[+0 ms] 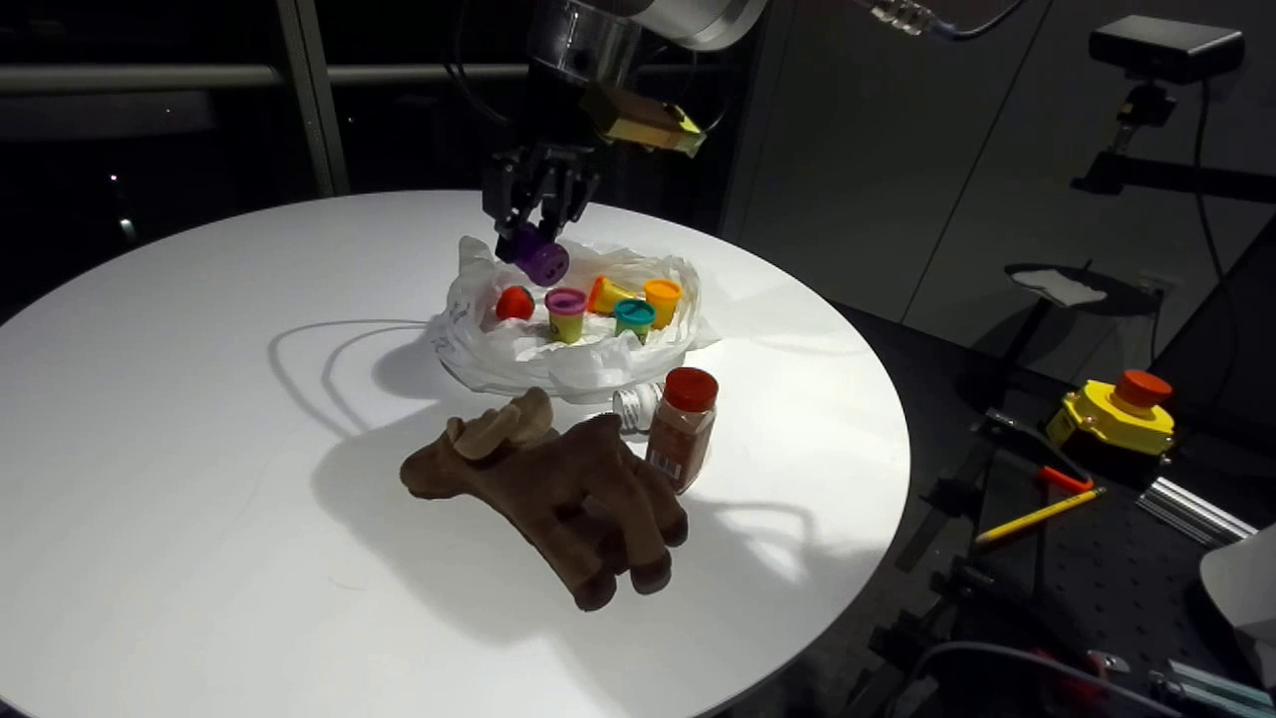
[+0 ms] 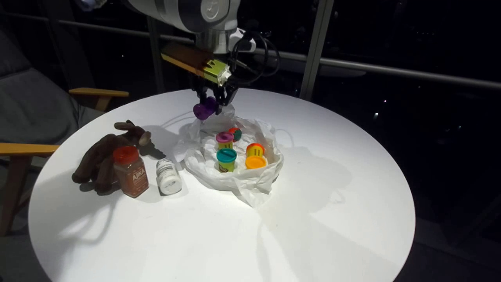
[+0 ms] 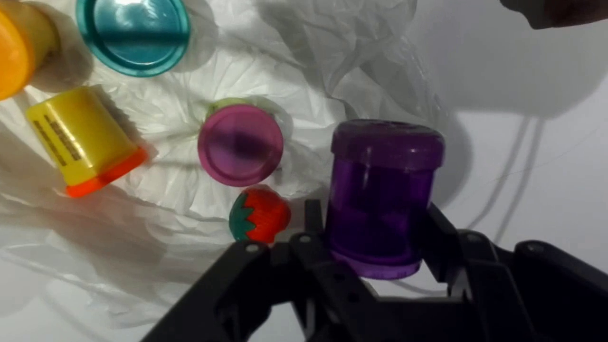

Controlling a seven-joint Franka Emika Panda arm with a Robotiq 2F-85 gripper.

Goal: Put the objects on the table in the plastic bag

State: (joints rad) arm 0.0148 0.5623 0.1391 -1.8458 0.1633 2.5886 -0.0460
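The black pincer is clamped on a see-through purple plastic jar. In both exterior views the jar hangs tilted in the air by the far left rim of a crumpled white plastic bag, open on a round white tabletop.

Inside the bag are 5 things. In an exterior view, a red strawberry with green leaves is on the left, then a small yellow tub with a pink lid, a small tub with a teal lid and, farthest right, a small tub with an orange lid. At the far side a yellow tub with an orange-red lid lies tipped over.

3 things are outside, nearer: a brown soft toy moose, a clear jar with a red lid, standing up, and a white plastic bottle lying between that jar and the bag.
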